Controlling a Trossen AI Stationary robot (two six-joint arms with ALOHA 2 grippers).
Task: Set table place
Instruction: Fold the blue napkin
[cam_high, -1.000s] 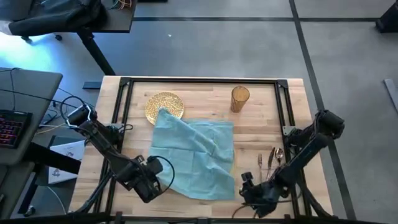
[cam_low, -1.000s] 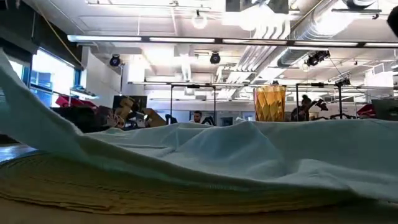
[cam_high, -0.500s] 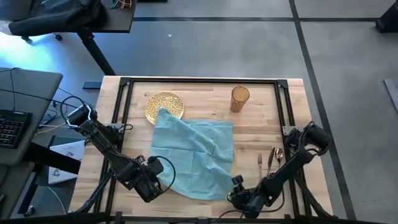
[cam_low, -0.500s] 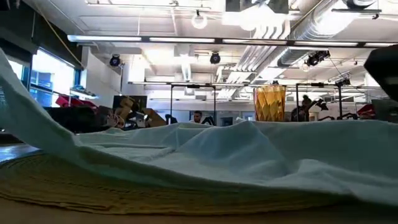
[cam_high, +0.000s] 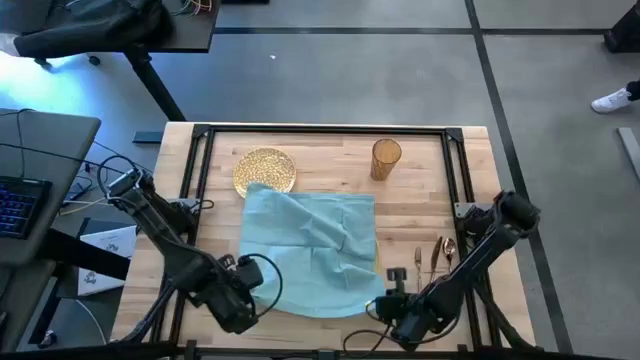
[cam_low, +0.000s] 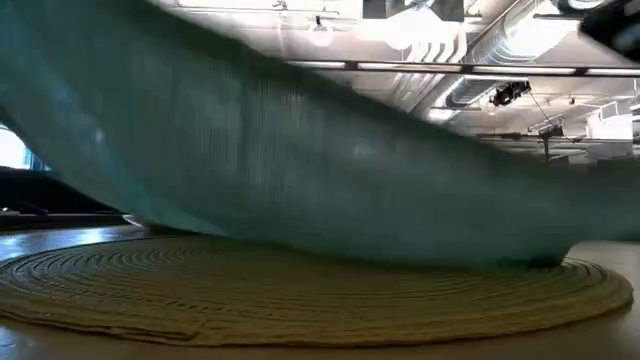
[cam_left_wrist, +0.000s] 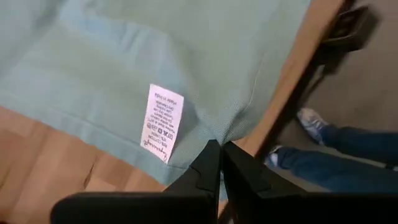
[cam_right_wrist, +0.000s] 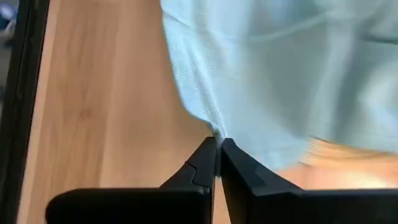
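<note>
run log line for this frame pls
task: set table place | left end effector: shut on napkin edge | right end effector: shut on napkin edge | napkin lifted over placemat

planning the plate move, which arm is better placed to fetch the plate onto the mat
Left, probably. The plate sits on the table's left half, on the left arm's side. Both grippers, left and right, are pinching the napkin, so the left must release first.

Robotics lab: exposed ceiling ducts, desk w/ keyboard.
</note>
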